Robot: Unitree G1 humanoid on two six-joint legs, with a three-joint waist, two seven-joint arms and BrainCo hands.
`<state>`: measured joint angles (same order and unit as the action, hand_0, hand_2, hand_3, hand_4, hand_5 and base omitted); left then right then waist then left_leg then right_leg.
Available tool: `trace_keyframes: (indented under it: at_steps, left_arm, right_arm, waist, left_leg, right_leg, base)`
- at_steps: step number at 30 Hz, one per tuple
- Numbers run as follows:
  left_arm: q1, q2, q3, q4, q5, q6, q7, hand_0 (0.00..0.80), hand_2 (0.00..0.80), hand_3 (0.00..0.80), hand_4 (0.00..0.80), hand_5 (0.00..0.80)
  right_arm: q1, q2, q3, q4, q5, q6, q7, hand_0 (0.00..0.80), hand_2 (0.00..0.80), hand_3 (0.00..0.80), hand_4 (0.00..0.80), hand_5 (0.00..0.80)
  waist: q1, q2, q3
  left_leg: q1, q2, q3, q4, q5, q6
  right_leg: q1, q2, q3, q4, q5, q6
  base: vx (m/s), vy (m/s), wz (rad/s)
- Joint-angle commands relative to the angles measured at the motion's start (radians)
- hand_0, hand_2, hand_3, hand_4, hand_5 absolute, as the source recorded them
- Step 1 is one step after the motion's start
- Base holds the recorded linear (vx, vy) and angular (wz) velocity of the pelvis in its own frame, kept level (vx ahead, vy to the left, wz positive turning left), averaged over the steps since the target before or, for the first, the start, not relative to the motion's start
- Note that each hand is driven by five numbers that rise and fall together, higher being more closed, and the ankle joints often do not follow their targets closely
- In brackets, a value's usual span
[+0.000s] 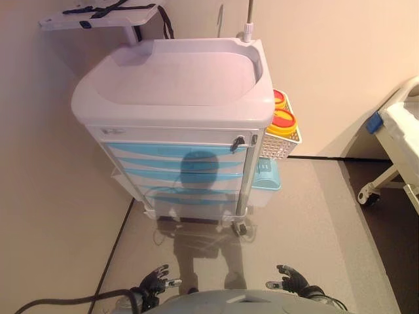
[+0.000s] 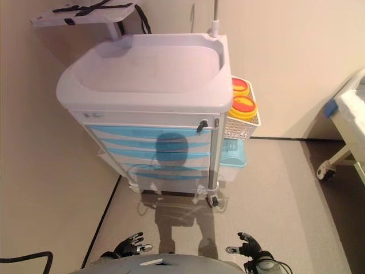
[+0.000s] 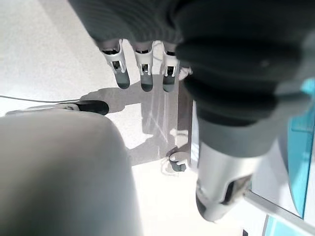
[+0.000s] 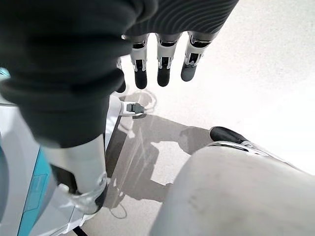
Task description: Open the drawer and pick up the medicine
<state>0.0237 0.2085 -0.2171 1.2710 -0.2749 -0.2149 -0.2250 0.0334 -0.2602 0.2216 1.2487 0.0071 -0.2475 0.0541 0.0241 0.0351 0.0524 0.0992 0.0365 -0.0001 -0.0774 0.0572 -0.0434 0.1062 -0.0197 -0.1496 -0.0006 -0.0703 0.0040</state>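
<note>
A white medical cart (image 1: 173, 78) with several light-blue drawers (image 1: 177, 152) stands ahead of me against the wall. All the drawers are shut. No medicine shows in any view. My left hand (image 1: 153, 281) hangs low at the bottom left, fingers relaxed and empty; its fingers (image 3: 142, 69) point at the floor in the left wrist view. My right hand (image 1: 292, 279) hangs low at the bottom right, also open and empty, its fingers (image 4: 163, 66) straight in the right wrist view. Both hands are well short of the cart.
A white wire basket (image 1: 283, 140) with yellow-lidded red-topped containers (image 1: 283, 122) hangs on the cart's right side, a light-blue bin (image 1: 266, 175) below it. A bed frame on castors (image 1: 393, 150) stands at the right. A shelf with black straps (image 1: 98, 14) sits behind the cart.
</note>
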Motion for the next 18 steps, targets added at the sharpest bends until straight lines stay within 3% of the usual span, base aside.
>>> trace_keyframes:
  at_steps: [1,10,18]
  left_arm:
    - [-0.039,-0.001,0.082,0.046,-0.028,-0.019,-0.009,0.0,0.0,0.0,0.0,0.0]
    - [-0.069,0.012,0.083,0.026,-0.1,-0.047,-0.028,0.0,0.0,0.0,0.0,0.0]
    - [-0.146,0.034,0.071,-0.02,-0.193,-0.125,-0.036,0.0,0.0,0.0,0.0,0.0]
  right_arm:
    - [-0.05,0.015,0.021,0.016,-0.026,-0.015,0.012,0.0,0.0,0.0,0.0,0.0]
    - [-0.076,-0.008,0.038,-0.01,0.0,-0.013,0.017,0.0,0.0,0.0,0.0,0.0]
    - [-0.143,-0.026,0.046,-0.058,0.087,-0.032,-0.009,0.0,0.0,0.0,0.0,0.0]
  waist:
    - [-0.002,-0.063,0.027]
    - [0.004,-0.074,0.081]
    - [-0.003,-0.088,0.207]
  left_leg:
    - [0.01,-0.065,0.06,0.04,-0.117,0.045]
    - [-0.088,-0.083,0.053,0.133,-0.141,0.065]
    - [-0.251,-0.092,0.079,0.266,-0.161,0.087]
  right_leg:
    - [-0.021,-0.033,0.039,-0.043,0.07,0.057]
    - [-0.115,-0.04,0.066,0.016,0.068,0.051]
    - [-0.289,-0.056,0.105,0.142,0.068,0.059]
  base:
    - [0.091,0.048,-0.01]
    - [0.017,0.043,-0.09]
    - [-0.11,0.042,-0.15]
